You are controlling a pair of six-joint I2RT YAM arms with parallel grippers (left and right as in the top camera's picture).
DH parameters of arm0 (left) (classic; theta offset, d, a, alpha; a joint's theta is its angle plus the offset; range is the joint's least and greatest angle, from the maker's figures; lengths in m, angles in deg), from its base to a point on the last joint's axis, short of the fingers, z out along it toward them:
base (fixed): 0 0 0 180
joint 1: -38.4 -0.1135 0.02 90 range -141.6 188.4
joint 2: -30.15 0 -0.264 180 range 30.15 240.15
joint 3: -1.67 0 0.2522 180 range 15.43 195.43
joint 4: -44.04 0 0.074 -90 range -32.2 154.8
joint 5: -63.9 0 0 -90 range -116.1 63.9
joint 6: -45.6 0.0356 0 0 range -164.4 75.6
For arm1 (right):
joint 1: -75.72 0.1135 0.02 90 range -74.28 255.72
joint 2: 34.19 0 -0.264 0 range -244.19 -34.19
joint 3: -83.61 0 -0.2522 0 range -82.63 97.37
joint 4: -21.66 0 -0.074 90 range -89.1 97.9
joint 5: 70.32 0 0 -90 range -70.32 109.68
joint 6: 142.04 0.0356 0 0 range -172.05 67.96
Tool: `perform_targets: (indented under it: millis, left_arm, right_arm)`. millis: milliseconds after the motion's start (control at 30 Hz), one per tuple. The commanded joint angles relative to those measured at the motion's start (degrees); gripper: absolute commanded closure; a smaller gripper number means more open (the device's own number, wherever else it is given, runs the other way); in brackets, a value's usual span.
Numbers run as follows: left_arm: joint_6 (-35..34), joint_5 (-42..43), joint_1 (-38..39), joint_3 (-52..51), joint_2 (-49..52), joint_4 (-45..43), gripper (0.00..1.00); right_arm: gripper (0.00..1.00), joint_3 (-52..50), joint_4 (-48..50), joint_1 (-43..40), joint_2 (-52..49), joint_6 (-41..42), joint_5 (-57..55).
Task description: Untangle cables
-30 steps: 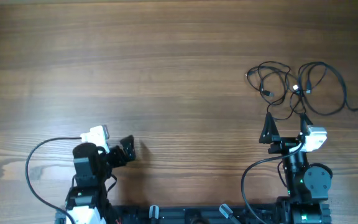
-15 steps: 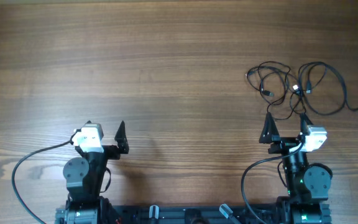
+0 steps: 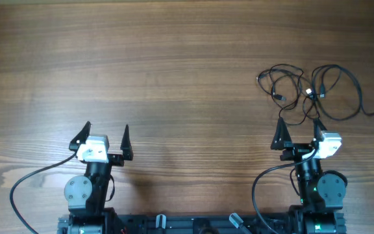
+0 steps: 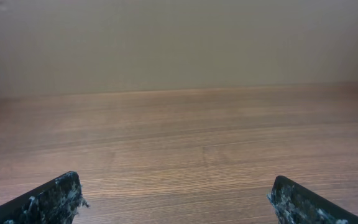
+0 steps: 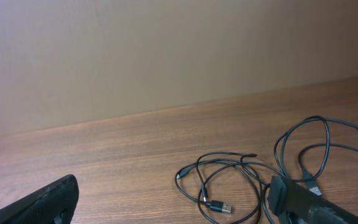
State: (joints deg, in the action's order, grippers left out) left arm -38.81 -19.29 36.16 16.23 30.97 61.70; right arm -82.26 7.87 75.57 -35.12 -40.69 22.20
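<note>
Table: a wood-grain top running the full width under both arms.
Left arm: at the near edge, left side, well apart from the cords; a thick black lead loops out beside it.
Right arm: at the near edge, right side, pointing toward the tangle.
Cables: thin black cords in a loose heap of overlapping loops, far right of the table; one end trails toward the right edge.
Left gripper: jaws spread wide, nothing between them, bare wood ahead.
Right gripper: jaws spread wide and empty; whether it touches the nearest loop is unclear.
Plug: a small connector at the near side of the heap.
</note>
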Motion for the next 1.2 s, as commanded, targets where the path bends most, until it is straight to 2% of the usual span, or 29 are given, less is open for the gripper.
perform_targets:
  millis: [0, 1167]
  left_arm:
    - [1.7, -1.33, 0.11, -0.48, -0.66, 0.2, 0.0]
    - [1.7, -1.33, 0.11, -0.48, -0.66, 0.17, 0.0]
  right_arm:
    - [0.0, -0.07, 0.15, 0.28, 0.72, 0.7, 0.09]
    - [0.0, -0.07, 0.15, 0.31, 0.72, 0.68, 0.09]
